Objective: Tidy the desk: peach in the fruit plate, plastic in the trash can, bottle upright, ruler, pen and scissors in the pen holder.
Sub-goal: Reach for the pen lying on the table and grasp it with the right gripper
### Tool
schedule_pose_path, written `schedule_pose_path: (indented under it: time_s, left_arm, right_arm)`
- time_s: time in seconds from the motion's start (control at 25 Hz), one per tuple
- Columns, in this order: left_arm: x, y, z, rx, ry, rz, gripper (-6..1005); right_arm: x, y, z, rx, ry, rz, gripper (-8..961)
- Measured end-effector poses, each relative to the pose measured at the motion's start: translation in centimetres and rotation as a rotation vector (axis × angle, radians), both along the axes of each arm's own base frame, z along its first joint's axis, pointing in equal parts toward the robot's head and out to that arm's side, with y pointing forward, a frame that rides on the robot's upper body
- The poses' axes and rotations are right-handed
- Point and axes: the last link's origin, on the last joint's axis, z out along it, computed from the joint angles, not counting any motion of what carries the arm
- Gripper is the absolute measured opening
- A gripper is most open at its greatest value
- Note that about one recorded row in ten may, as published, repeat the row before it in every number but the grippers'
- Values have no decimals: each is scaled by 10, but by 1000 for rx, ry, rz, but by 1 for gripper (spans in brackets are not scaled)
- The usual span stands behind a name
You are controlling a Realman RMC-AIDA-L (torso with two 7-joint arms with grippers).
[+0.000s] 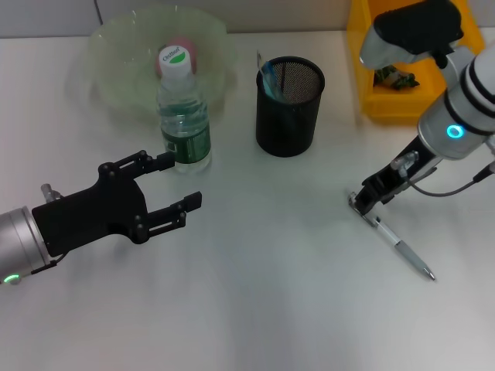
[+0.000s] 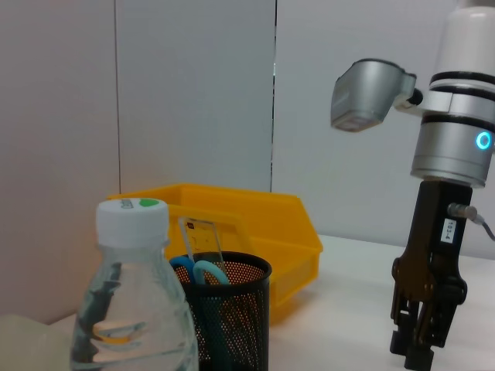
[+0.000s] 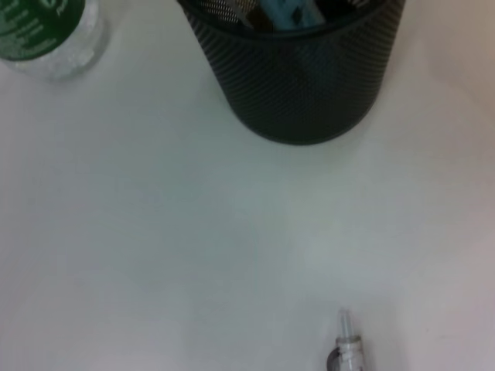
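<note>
The pen (image 1: 398, 243) lies flat on the white desk at the right. My right gripper (image 1: 362, 201) is down at its near end, opening over the pen, whose tip also shows in the right wrist view as pen (image 3: 346, 348). The clear bottle (image 1: 184, 116) with a green label stands upright. My left gripper (image 1: 184, 180) hangs open just in front of the bottle, holding nothing. A pink peach (image 1: 182, 51) sits in the translucent fruit plate (image 1: 116, 62). The black mesh pen holder (image 1: 288, 108) holds blue scissors (image 2: 197, 272) and a clear ruler (image 2: 203, 239). Crumpled plastic (image 1: 394, 77) lies in the yellow trash can (image 1: 363, 85).
The bottle (image 2: 131, 309) fills the near side of the left wrist view, with the pen holder (image 2: 232, 317) behind it and my right gripper (image 2: 421, 352) farther off. Bare desk (image 1: 271, 294) lies between the two arms.
</note>
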Motion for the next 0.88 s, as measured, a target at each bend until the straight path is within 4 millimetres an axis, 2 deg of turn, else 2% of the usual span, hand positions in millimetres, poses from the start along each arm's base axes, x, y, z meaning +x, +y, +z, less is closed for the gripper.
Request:
schedule_pose_path:
  time_s: [0.2, 0.88]
  left_arm:
    - [0, 0, 0, 0, 0, 0, 752]
    - [1, 1, 0, 0, 1, -2, 753]
  right_arm:
    - [0, 2, -5, -5, -7, 2, 401]
    - [1, 3, -13, -20, -24, 11, 394]
